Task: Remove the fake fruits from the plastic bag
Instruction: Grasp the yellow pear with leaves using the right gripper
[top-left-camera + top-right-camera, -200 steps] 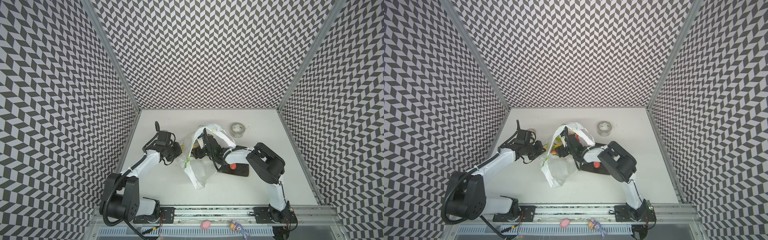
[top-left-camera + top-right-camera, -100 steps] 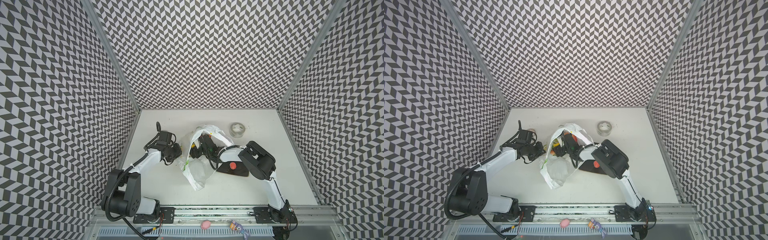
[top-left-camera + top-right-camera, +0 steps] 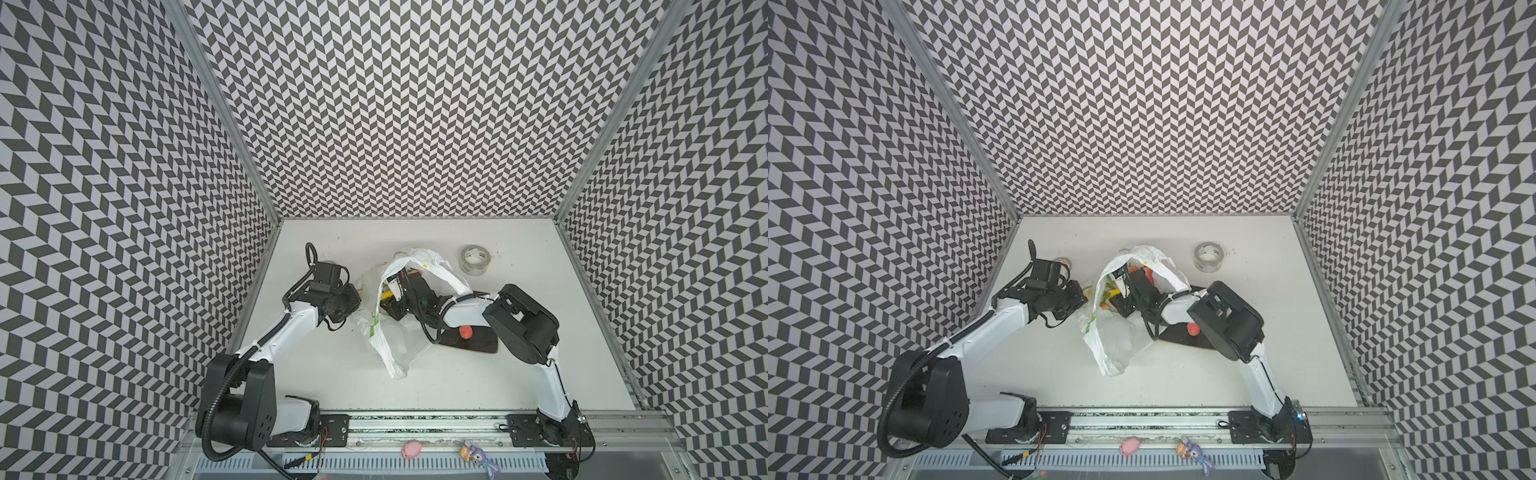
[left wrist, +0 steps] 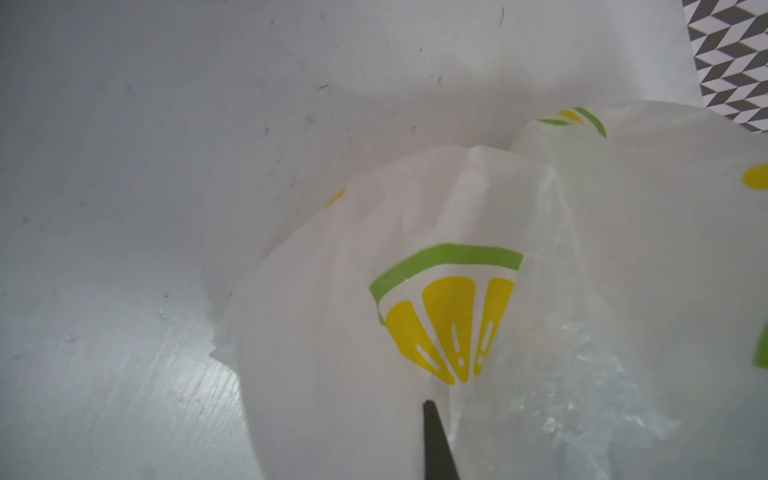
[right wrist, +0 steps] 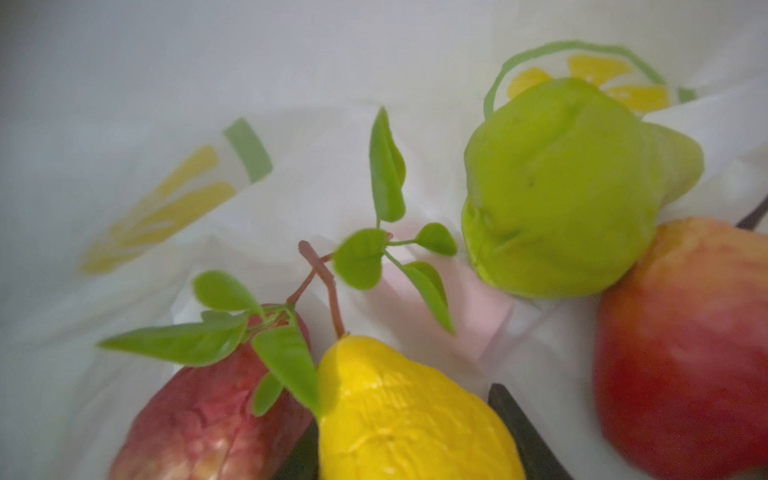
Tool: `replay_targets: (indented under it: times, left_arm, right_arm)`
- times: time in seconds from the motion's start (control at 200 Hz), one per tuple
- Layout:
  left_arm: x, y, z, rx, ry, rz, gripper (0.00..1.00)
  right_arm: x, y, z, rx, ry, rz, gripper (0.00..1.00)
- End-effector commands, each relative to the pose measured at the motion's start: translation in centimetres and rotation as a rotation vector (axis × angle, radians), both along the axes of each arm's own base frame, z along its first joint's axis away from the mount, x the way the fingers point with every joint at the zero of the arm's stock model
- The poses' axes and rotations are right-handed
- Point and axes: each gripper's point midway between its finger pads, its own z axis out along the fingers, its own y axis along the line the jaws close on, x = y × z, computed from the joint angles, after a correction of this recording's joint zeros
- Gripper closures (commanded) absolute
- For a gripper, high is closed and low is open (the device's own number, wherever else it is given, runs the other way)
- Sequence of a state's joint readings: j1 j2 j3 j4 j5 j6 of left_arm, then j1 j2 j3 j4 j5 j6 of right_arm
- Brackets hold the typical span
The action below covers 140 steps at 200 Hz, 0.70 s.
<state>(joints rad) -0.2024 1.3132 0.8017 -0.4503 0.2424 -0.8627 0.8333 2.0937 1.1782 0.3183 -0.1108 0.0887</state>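
Note:
The white plastic bag [image 3: 395, 345] [image 3: 1113, 345] printed with lemon slices lies mid-table, its mouth held up. My left gripper [image 3: 359, 297] [image 4: 430, 409] is shut on the bag's left rim; only one dark fingertip shows through the film. My right gripper [image 3: 1115, 299] [image 5: 403, 424] is inside the bag, its dark fingers against both sides of a yellow lemon [image 5: 407, 415] with leaves. Beside the lemon lie a green fruit [image 5: 561, 187], a red-pink fruit [image 5: 685, 353] and a dark red one [image 5: 199, 415]. A red strawberry [image 3: 466, 331] sits on the dark tray [image 3: 478, 343].
A clear tape roll [image 3: 475, 259] stands at the back right of the bag. A small round object [image 3: 1064, 262] lies behind the left wrist. A pink toy [image 3: 411, 449] and a purple toy [image 3: 478, 453] rest on the front rail. Patterned walls enclose three sides.
The right arm has pushed further into the bag and its jaws have narrowed round the lemon. The left gripper has kept its hold on the bag's rim.

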Motion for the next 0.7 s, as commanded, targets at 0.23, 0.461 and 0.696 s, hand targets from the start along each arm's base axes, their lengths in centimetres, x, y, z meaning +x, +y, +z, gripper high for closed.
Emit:
replay_targets:
  times: [0.23,0.461,0.696]
  left_arm:
    - [-0.1,2.1,0.9,-0.058,-0.017,0.25,1.0]
    - [-0.3,2.6,0.8,-0.081,-0.015,0.323,1.0]
    - [0.0,3.1,0.8,-0.043,-0.004,0.335,1.0]
  right_arm:
    - [-4.4,-2.6,4.7,0.035,-0.017,-0.009,0.62]
    - [-8.2,-4.5,5.3,-0.017,-0.026,0.078,0.62]
    - [-10.8,-6.3,7.1,-0.046,-0.029,0.132,0.62]
